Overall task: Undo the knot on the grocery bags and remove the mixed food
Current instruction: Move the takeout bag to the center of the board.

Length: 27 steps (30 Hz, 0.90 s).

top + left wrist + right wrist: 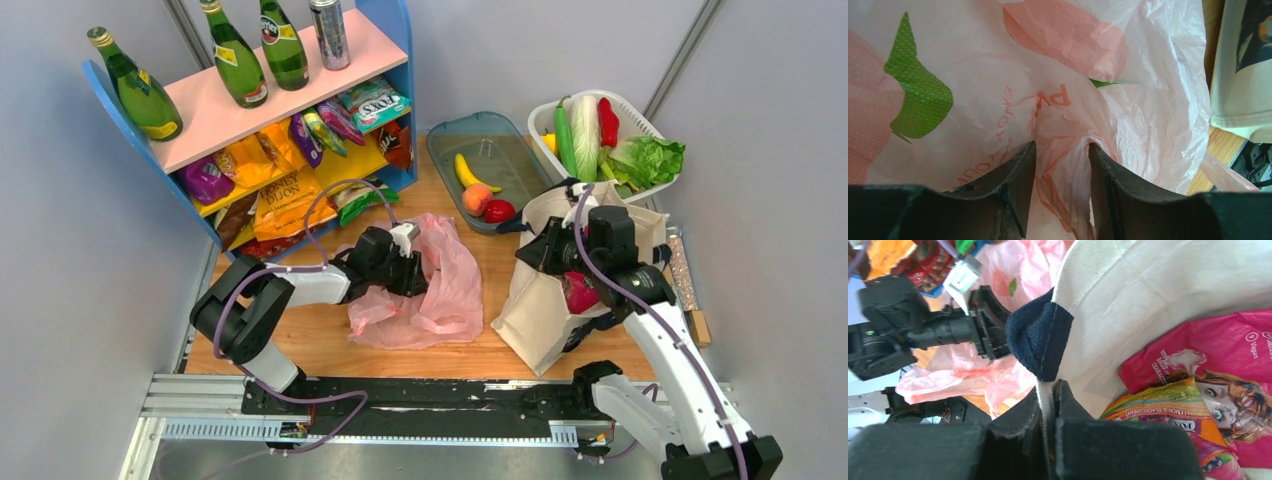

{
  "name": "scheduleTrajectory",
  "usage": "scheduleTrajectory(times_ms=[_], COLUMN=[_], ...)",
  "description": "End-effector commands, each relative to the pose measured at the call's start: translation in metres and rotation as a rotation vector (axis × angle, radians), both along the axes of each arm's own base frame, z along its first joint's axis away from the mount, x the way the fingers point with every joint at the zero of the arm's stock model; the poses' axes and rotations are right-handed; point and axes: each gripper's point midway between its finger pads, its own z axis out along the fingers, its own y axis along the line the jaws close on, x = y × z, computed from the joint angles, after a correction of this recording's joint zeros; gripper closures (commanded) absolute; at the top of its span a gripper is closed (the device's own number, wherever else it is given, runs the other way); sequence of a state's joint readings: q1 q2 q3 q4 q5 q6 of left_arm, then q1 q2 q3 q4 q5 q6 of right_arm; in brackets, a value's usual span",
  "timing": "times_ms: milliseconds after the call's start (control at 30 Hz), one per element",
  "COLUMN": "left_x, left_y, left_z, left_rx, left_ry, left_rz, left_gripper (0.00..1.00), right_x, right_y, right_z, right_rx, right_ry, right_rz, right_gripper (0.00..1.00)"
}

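Thin crinkly translucent pink plastic bag [428,290] lies slumped and flattened on the wooden tabletop, left of the cream canvas tote with navy handles [548,300], which stands upright, mouth open. Magenta crisp packet [1198,365] and an orange-green snack packet [1168,407] sit inside the tote. Yellow banana [470,172], peach [477,199] and red round fruit [499,211] lie in the tray behind

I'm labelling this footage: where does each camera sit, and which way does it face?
Top external: above and behind, looking down on the table; both arms show.
Left wrist: faces the pink bag, a fold between its fingers.
Right wrist: looks into the tote at snack packets, its fingers clamped on the rim.
All three show the pink bag.
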State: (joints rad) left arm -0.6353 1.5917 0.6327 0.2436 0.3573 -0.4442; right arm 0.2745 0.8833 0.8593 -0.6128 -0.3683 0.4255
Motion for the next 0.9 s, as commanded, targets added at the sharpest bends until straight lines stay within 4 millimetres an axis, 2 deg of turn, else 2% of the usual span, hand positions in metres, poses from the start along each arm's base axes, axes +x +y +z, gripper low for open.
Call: scheduleTrajectory(times_ms=[0, 233, 467, 667, 767, 867], left_x=[0.003, 0.005, 0.011, 0.015, 0.014, 0.013], left_y=[-0.004, -0.003, -0.006, -0.011, -0.015, -0.014], left_z=[-0.004, -0.011, -0.013, -0.008, 0.011, 0.037], left_rx=[-0.008, 0.023, 0.051, 0.086, 0.047, 0.020], left_ry=[-0.029, -0.044, -0.066, -0.099, -0.108, -0.134], left_rz=[0.006, 0.011, 0.023, 0.026, 0.022, 0.029], left_gripper=[0.49, 0.49, 0.49, 0.46, 0.41, 0.30], right_x=[-0.011, -0.031, -0.036, -0.022, -0.014, -0.004], right_y=[0.010, 0.012, 0.018, 0.038, 0.051, 0.064], right_z=[0.092, 0.152, 0.178, 0.166, 0.157, 0.143], right_rx=[0.155, 0.409, 0.579, 0.605, 0.586, 0.564], right_ry=[-0.257, -0.354, -0.392, -0.366, -0.360, -0.339], right_rz=[0.029, -0.026, -0.042, -0.064, -0.076, -0.089], right_gripper=[1.00, 1.00, 1.00, 1.00, 1.00, 1.00])
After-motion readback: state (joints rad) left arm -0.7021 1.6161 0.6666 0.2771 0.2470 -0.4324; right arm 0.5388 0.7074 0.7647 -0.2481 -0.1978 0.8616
